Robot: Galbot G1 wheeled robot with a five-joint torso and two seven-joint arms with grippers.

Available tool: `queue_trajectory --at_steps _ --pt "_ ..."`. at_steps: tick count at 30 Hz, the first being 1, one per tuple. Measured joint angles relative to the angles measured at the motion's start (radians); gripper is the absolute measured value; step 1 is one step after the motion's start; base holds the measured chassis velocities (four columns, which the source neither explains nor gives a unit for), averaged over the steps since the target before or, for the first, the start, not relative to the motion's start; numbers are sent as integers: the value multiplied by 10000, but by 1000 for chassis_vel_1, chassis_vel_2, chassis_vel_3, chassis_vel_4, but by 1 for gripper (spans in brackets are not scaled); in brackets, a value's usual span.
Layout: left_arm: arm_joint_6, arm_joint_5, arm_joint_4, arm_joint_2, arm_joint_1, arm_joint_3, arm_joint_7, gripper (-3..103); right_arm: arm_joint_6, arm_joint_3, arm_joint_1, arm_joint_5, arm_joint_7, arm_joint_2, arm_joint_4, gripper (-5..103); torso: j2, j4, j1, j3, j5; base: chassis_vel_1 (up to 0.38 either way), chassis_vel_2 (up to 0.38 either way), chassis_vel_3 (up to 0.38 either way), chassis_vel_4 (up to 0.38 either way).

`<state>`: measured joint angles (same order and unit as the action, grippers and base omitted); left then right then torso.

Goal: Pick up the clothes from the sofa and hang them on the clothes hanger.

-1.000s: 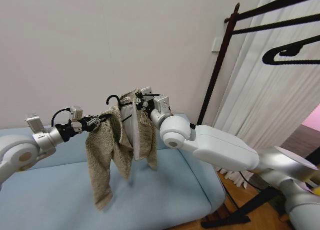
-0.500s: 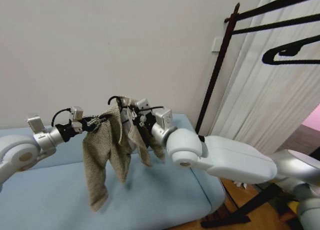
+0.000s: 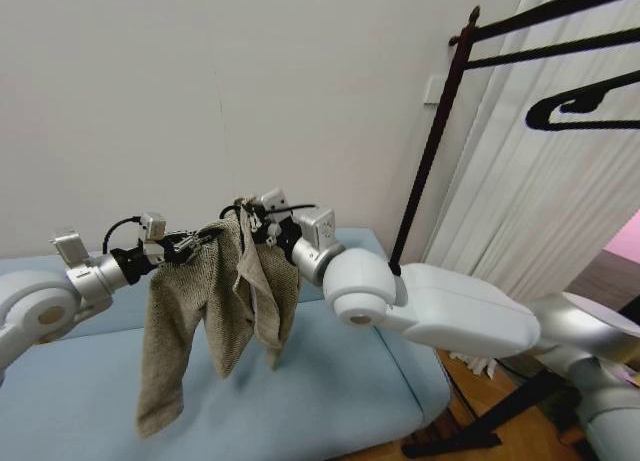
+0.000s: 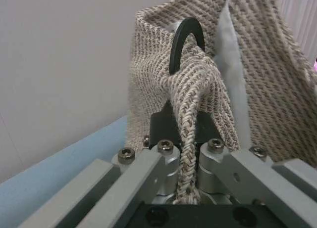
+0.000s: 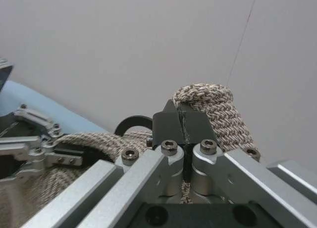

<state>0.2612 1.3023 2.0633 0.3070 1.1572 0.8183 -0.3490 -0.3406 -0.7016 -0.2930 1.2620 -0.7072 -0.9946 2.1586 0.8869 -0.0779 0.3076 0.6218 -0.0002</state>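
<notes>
left gripper [image 3: 201,242], right gripper [image 3: 256,222] on cardigan [image 3: 205,306]

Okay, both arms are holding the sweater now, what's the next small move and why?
Probably open the right gripper and shift it to grip the sweater again, while the left holds still. The left gripper and right gripper are each shut on the knit sweater, its hanger hook pokes out at the collar, and a sleeve hangs low over the sofa.
</notes>
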Motion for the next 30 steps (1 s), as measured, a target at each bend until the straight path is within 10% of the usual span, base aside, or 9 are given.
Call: queue_trajectory --at_steps 20,30 --pt "-2 114 -4 -53 -126 83 -13 3 -218 -812 1441 -847 234 234 47 0 0 1 0 0 2 0 0 0 0" --pt "-29 132 32 -38 -134 82 -41 3 -173 -920 1406 -999 631 554 500 33 0 1 0 0 2 0 0 0 0"
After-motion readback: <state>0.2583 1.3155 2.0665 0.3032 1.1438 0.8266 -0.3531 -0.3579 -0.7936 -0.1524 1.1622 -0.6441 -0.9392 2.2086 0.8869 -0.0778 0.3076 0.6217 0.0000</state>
